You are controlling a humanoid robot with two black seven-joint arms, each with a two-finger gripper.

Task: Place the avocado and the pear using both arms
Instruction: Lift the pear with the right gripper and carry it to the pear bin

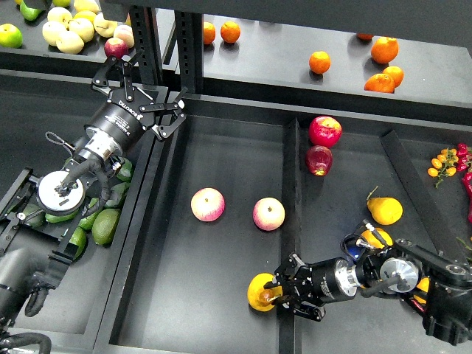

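Observation:
The pear [259, 292], yellow-orange with a brown blotch, is at the front of the middle tray [221, 147], close to the divider. My right gripper [280, 293] reaches in from the right and is shut on it. Several dark-green avocados [105, 226] lie in the left bin, partly hidden under my left arm. My left gripper [146, 82] is open and empty. It is raised over the divider between the left bin and the middle tray, well above the avocados.
Two pink-yellow apples [208, 204] [268, 214] lie mid-tray. Two red apples [324, 130] and other yellow pears [385, 210] are in the right tray. Oranges [319, 62] sit on the back shelf, pale apples [70, 33] at the top left. A black post [147, 44] stands by the left gripper.

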